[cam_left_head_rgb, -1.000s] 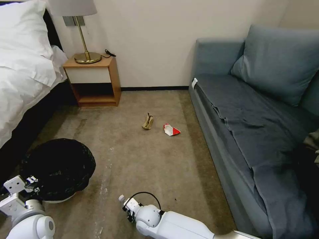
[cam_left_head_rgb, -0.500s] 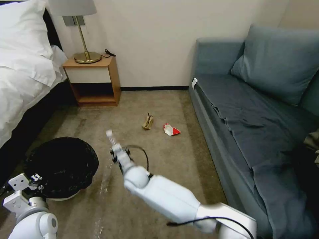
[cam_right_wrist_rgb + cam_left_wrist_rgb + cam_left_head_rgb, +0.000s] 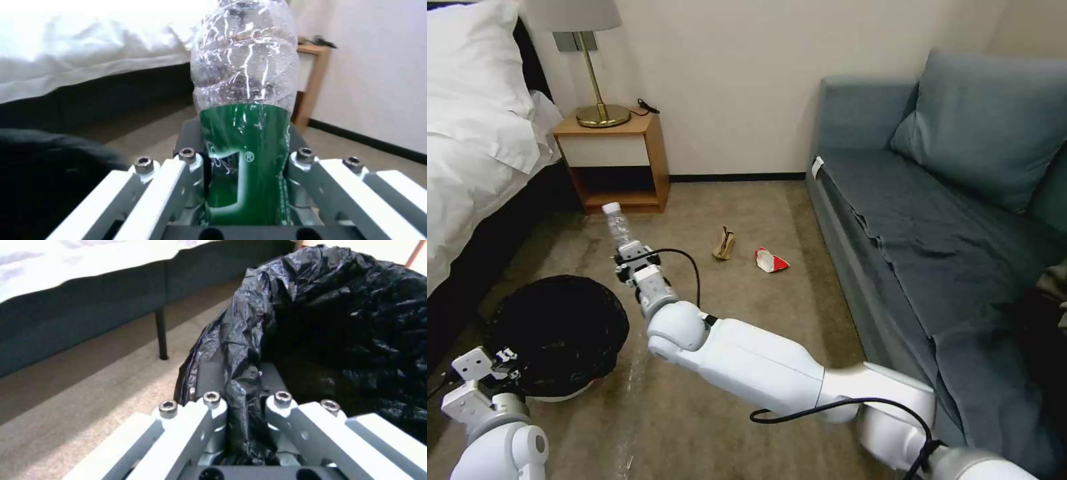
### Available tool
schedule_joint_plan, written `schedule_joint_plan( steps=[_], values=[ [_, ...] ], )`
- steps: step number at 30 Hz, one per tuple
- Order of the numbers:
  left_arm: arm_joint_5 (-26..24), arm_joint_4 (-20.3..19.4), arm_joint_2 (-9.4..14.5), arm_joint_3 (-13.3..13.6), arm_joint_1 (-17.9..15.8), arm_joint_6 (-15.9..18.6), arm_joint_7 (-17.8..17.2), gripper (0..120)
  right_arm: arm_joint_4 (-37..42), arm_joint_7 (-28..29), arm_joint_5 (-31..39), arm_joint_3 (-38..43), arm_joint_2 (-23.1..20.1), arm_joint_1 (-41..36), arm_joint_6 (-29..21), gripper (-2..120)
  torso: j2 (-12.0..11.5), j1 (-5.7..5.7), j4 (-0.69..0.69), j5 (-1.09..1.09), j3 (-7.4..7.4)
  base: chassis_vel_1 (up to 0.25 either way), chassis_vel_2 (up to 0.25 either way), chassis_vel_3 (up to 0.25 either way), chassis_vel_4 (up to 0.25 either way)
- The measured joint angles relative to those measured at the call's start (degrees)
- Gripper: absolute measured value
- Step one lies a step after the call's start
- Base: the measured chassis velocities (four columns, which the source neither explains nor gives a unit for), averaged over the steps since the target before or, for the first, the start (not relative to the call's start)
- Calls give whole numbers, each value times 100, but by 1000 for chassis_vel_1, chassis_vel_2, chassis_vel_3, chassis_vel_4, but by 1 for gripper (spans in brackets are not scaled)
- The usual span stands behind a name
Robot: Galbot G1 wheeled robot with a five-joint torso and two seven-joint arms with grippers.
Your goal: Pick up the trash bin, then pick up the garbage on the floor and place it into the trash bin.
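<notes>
Bedroom carpet between bed and sofa; left gripper [image 3: 242, 413] clamps the bin [image 3: 554, 337] by its bag-lined rim, low at the robot's left; right gripper [image 3: 244, 166] grips the bottle [image 3: 617, 228] beside the bin, not yet dropped in; brown scrap [image 3: 724, 244] and red carton [image 3: 770, 260] remain on the floor.

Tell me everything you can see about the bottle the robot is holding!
The bottle is clear, crinkly plastic with a white cap and a green label round its lower part. It looks empty. The right end effector is shut on the labelled part, holding the bottle in the air, cap pointing up and away, beside the black-lined trash bin that the left end effector grips by its rim.
</notes>
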Motion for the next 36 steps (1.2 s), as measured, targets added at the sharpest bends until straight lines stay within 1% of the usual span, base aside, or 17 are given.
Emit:
schedule_joint_plan(
  steps=[3,12,21,22,23,24,25,27,30,31,33,34,35,36],
  values=[
    [63,-47,0,57,15,0,-19,5,49,-107,-58,-283,-2,-169,48,21,0,0,1,1,0,0,0,0,0],
    [131,-147,0,217,17,47,-87,5,-72,-481,-330,-560,-5,-619,223,21,0,0,0,1,0,0,0,0,0],
    [140,-149,0,219,57,40,-94,5,-155,-597,-537,-838,-6,-736,201,21,0,0,1,0,0,0,0,0,0],
    [139,-149,0,208,62,34,-94,5,-177,-607,-587,-839,-5,-755,194,25,0,0,1,1,0,0,0,0,0],
    [139,-149,0,208,62,34,-94,5,-177,-607,-587,-839,-5,-755,194,25,0,0,1,1,0,0,0,0,0],
    [139,-149,0,190,65,31,-94,5,-196,-628,-657,-839,-6,-771,193,31,0,0,1,1,0,0,0,0,0],
    [139,-149,0,190,65,31,-94,5,-196,-628,-657,-839,-6,-771,193,31,0,0,1,1,0,0,0,0,0],
    [137,-153,0,171,71,30,-94,5,-180,-643,-699,-818,-6,-773,183,43,0,0,1,1,0,0,0,0,0],
    [135,-162,0,168,73,31,-94,5,-161,-644,-701,-802,-6,-773,179,46,0,0,1,0,0,0,0,0,0],
    [130,-184,0,162,70,30,-93,5,-122,-646,-702,-767,-6,-774,173,55,1,0,1,1,0,0,0,0,0],
    [128,-190,0,159,60,30,-92,5,-108,-646,-706,-751,-6,-786,170,64,1,0,1,1,0,0,0,0,0],
    [128,-190,0,159,60,30,-92,5,-108,-646,-706,-751,-6,-786,170,64,1,0,1,1,0,0,0,0,0],
    [129,-190,0,160,59,31,-92,5,-107,-647,-707,-747,-6,-792,170,68,1,0,1,1,0,0,0,0,0],
    [130,-190,0,162,58,30,-92,5,-93,-645,-708,-721,-6,-804,170,74,1,0,1,1,0,0,0,0,0]
  ],
)
